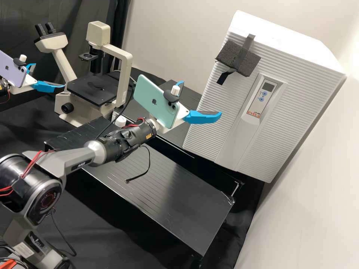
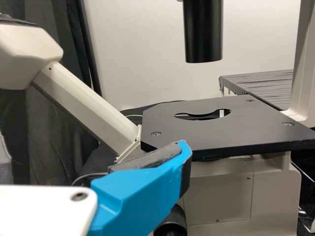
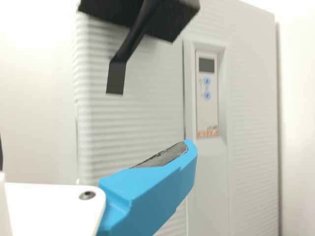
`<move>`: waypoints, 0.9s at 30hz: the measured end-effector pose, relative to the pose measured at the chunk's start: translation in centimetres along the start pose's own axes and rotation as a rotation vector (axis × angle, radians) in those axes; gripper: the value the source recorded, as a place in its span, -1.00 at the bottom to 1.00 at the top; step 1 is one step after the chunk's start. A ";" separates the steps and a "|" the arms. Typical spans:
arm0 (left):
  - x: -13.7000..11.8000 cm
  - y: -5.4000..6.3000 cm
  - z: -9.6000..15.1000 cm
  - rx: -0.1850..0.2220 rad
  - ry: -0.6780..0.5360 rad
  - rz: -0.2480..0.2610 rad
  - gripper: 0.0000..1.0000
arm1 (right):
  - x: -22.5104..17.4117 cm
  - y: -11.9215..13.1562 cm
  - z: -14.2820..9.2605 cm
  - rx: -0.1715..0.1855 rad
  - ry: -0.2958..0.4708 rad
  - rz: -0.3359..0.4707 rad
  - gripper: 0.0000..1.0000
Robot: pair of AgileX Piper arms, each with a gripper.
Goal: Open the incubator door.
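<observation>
Shows near edge of 1 blk low stand (image 1: 168,194) over surface (image 1: 112,224), w/ open air above for moving. Carries 1 green phone (image 1: 156,99) on R tool (image 1: 201,98), w/ 2 fingers spread well apart. Farther off, carries 1 lilac phone (image 1: 13,69) on L tool (image 1: 49,75), likewise w/ 2 fingers spread, near 1 microscope (image 1: 126,76). Beyond R tool, has 1 incubator (image 1: 306,74) w/ door (image 1: 209,119) shut, apart from fingertips; on door's upper pt., has 1 dk grey foam block (image 1: 228,56) under blk tape (image 1: 248,43). Behind, has pale wall (image 1: 175,33).
</observation>
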 end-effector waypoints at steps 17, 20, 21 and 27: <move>0.0 0.0 0.0 0.000 0.000 0.000 1.00 | 2.7 -0.7 -0.4 -0.074 -0.102 0.012 1.00; 0.0 0.0 0.0 0.000 0.000 0.000 1.00 | 2.8 -0.9 -0.3 -0.068 -0.113 0.002 1.00; 0.0 0.0 0.0 0.000 0.000 0.000 1.00 | 2.9 -1.0 -0.3 -0.068 -0.115 -0.001 1.00; 0.0 0.0 0.0 0.000 0.000 0.000 1.00 | 2.9 -1.1 -0.2 -0.066 -0.120 -0.010 -1.00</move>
